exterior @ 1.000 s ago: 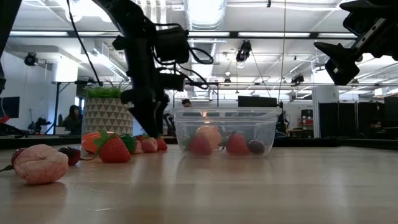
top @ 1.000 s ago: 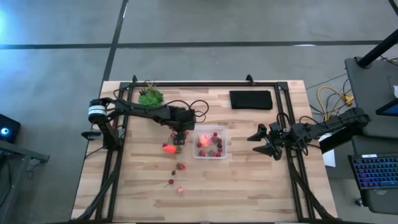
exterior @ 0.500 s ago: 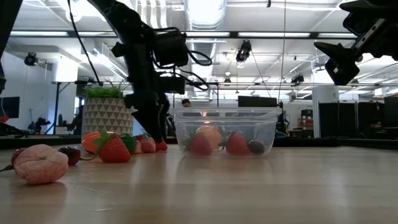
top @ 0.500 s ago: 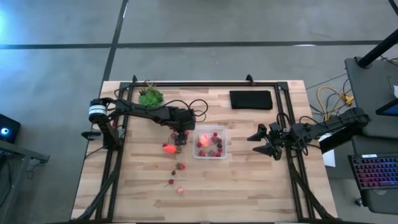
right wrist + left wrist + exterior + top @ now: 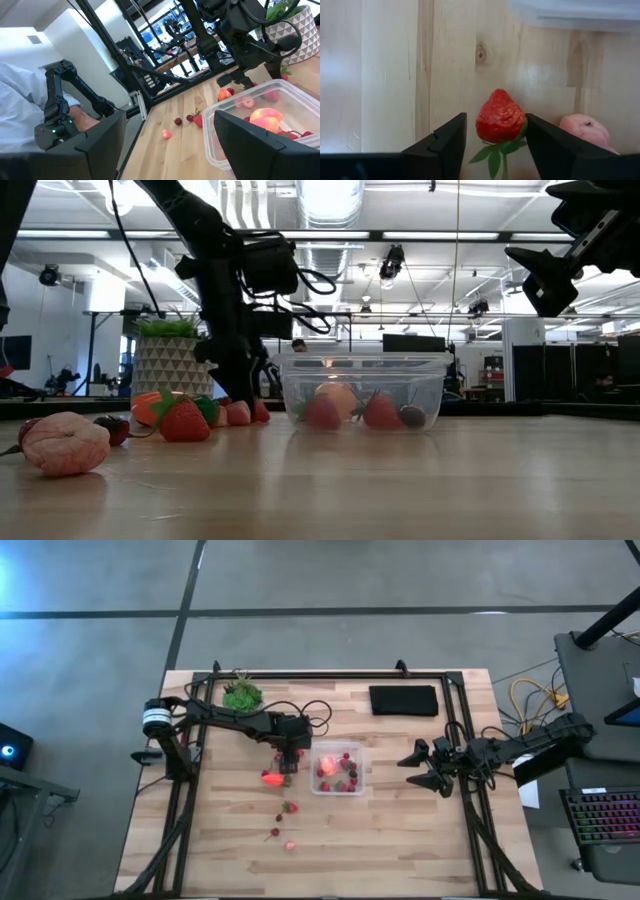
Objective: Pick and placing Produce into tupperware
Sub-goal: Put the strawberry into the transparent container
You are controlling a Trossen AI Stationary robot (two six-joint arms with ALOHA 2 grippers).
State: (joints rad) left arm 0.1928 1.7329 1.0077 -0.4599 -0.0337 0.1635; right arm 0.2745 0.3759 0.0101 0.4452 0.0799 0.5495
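A pale butcher-block table [image 5: 400, 840] fills the scene, ringed by a dark frame, with an open workshop visible beyond it at table height. Near the middle sits the tupperware [image 5: 338, 770], a clear square tub with a pale round fruit and several small red pieces already inside. More produce lies loose on the wood just left of the tub and trailing toward the near edge — an orange-red piece [image 5: 270, 779], a few berries, and a pale pink lump [image 5: 65, 442] nearest the low camera.

The step in hand looks like a pick. The left gripper [image 5: 494, 135] is down at the table just beside the tub's left wall, and its wrist camera shows a strawberry [image 5: 500, 116] sitting between the two dark fingers [image 5: 445, 140]. One finger seems to touch the berry's side while a narrow gap shows at the other, so the jaws are partly closed around it rather than clearly clamped — I cannot tell that the grip is made.

The next move, as I judge it, calls for finishing the squeeze, lifting straight up clear of the neighbouring pink piece [image 5: 584, 131], then carrying a short way over the tub's rim before letting go.

The right gripper [image 5: 425, 766] waits above the table's right side, well apart from the tub, fingers spread wide and holding nothing.
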